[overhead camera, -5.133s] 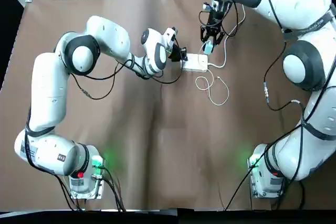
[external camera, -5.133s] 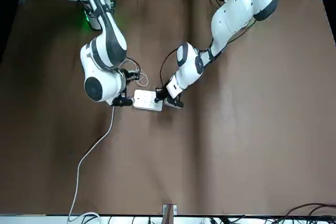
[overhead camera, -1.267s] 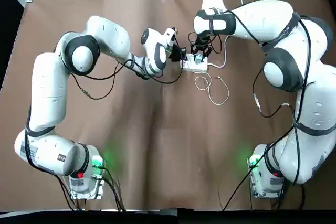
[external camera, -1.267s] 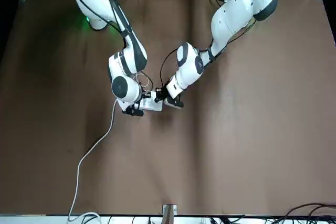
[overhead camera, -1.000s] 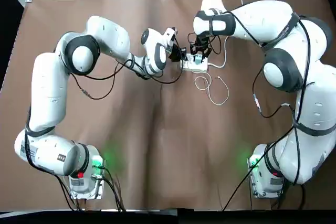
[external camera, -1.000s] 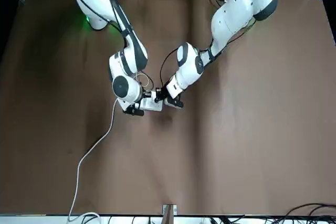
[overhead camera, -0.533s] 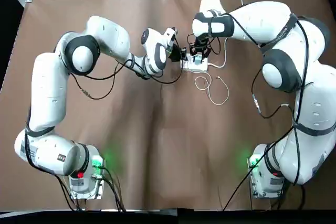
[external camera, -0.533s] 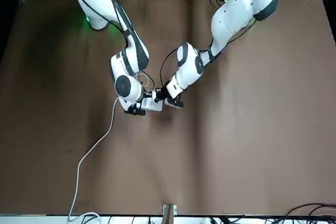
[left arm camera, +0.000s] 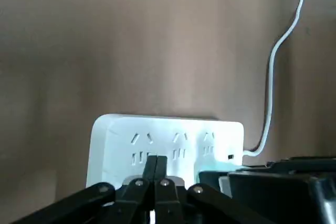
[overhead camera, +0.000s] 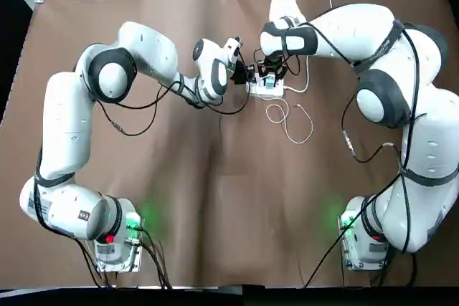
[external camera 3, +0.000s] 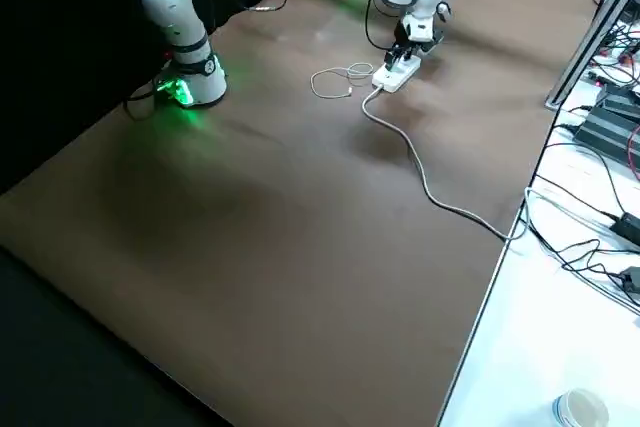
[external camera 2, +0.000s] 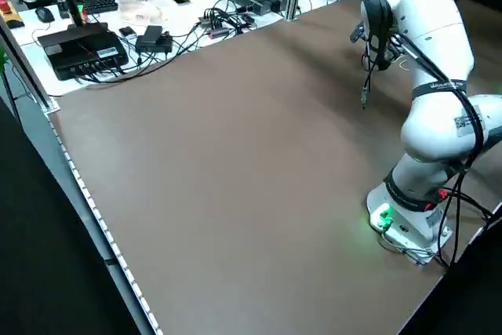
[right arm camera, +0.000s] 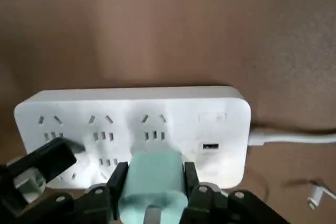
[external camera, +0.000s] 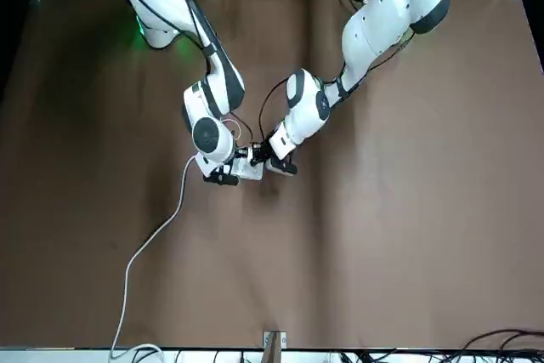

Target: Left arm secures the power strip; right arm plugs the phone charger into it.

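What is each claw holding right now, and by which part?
The right claw grips the teal phone charger by its two sides. The left claw is shut, pressing on the power strip, holding nothing.

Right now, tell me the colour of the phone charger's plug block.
Teal-green; the phone charger shows best in the right wrist view.

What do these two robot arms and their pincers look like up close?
Both arms are glossy white rounded shells with dark grey bands at the joints and thin black cables looping alongside. Each base glows green. The left pincer and right pincer are small, black and two-fingered, with screw heads showing on the fingers.
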`<state>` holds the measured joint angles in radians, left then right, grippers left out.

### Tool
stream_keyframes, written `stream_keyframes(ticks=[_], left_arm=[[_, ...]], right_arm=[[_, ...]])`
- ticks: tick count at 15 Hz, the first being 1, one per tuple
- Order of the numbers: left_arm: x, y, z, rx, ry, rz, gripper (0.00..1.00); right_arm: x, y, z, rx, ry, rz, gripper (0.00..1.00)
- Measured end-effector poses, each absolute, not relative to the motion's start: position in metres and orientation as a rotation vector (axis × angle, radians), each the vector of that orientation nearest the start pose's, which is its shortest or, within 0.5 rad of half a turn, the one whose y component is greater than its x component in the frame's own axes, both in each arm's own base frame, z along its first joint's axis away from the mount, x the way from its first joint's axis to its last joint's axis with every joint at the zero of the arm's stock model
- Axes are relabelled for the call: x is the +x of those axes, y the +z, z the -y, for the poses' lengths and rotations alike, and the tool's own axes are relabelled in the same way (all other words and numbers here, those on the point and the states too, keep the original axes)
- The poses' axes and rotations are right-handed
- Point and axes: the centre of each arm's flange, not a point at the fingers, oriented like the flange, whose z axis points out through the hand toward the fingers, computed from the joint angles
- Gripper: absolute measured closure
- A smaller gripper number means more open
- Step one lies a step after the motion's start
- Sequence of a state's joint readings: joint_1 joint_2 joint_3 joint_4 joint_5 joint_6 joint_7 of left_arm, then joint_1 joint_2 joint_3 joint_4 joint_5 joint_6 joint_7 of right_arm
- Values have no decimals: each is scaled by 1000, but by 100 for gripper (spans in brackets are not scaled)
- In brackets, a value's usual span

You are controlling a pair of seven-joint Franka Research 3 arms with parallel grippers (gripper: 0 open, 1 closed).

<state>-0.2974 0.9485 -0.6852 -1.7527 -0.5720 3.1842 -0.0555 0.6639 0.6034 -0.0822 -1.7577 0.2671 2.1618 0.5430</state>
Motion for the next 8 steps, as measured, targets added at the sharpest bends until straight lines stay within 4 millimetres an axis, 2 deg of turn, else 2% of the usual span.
stream_keyframes(ticks=[8], left_arm=[[474,160,496,2379,169,-75,99]], right_arm=[[529,209,-365,-3082,380,-198,52]])
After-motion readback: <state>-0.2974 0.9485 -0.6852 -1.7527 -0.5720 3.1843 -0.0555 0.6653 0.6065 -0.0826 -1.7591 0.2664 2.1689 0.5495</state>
